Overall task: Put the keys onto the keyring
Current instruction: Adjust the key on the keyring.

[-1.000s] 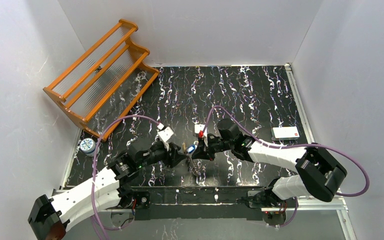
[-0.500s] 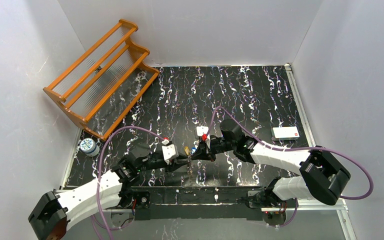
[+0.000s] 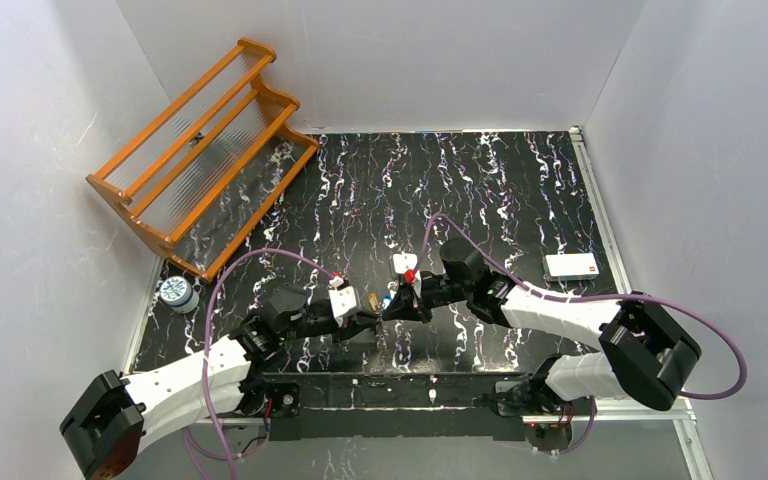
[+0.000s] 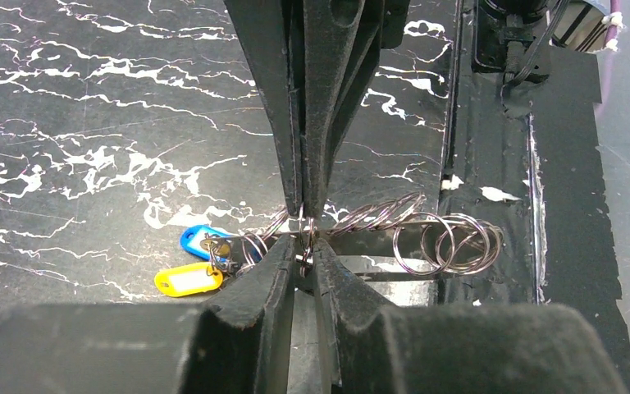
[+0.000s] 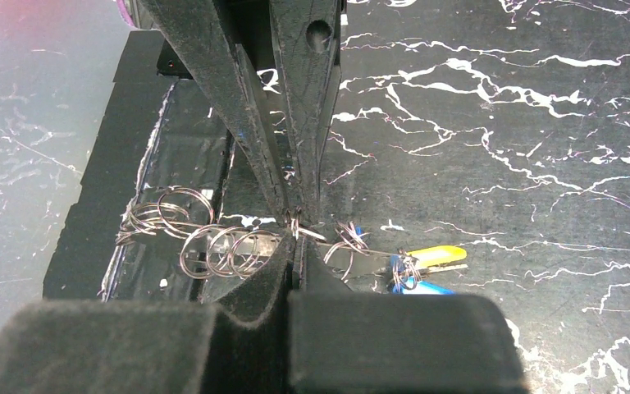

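Caught fingertip to fingertip low over the near edge of the black marbled surface (image 3: 480, 180), both pinching one link in a chain of split rings (image 4: 381, 215). Gripping from one side with the left hand (image 4: 305, 250), fingers drawn in to a narrow slit around the wire; from the other with the right hand (image 4: 302, 205), fingers pressed flat together on the same spot. Strung out sideways from that pinch: loose steel coils toward the front edge, and at the opposite end a blue key tag (image 4: 201, 240) and a yellow key tag (image 4: 187, 280), both hooked to the chain and lying side by side. Hard to say whether hanging clear of the surface or resting on it. Well away from the action: a wooden rack (image 3: 205, 150) at the far left, a small round tin (image 3: 175, 292) just below it, a white card (image 3: 571, 265) at the right.
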Controlling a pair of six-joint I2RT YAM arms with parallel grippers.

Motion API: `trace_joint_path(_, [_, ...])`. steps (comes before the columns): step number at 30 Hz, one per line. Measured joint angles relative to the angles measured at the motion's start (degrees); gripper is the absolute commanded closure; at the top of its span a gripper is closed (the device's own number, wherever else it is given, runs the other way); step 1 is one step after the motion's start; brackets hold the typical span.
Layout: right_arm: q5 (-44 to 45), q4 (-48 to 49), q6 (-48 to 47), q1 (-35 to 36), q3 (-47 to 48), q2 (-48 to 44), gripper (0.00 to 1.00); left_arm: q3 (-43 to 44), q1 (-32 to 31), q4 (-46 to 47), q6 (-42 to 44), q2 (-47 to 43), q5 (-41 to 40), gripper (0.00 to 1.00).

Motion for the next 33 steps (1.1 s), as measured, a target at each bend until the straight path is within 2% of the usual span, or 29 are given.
trace_joint_path(8, [0.0, -0.1, -0.2, 0.0, 0.0, 0.0, 0.99, 0.2, 0.0, 0.5, -1.4, 1.0, -1.3, 1.00])
trace_joint_path(12, [0.1, -0.2, -0.2, -0.1, 0.0, 0.0, 0.99, 0.8, 0.0, 0.5, -2.3, 1.9, -2.0, 1.00])
trace_joint_path(14, [0.3, -0.2, -0.2, -0.2, 0.0, 0.0, 0.90, 1.0, 0.0, 0.4, -3.0, 2.2, -2.7, 1.00])
trace_joint_path(17, [0.9, -0.2, -0.1, -0.3, 0.0, 0.0, 0.71, 1.6, 0.0, -0.5, -4.3, 2.2, -3.9, 1.00])
trace_joint_path(22, [2.7, -0.3, -0.1, -0.2, 0.0, -0.5, 0.56, 6.2, 0.0, -6.3, -5.0, 2.6, -5.9, 1.00])
trace_joint_path(27, [6.1, -0.3, -0.2, -0.2, 0.0, -4.0, 0.50, 12.0, 0.0, -14.3, -2.5, 2.9, -6.8, 1.00])
trace_joint_path(33, [8.9, 1.1, -0.2, -0.2, 0.0, -6.6, 0.50, 18.5, 0.0, -24.3, 2.7, 4.6, -6.8, 1.00])
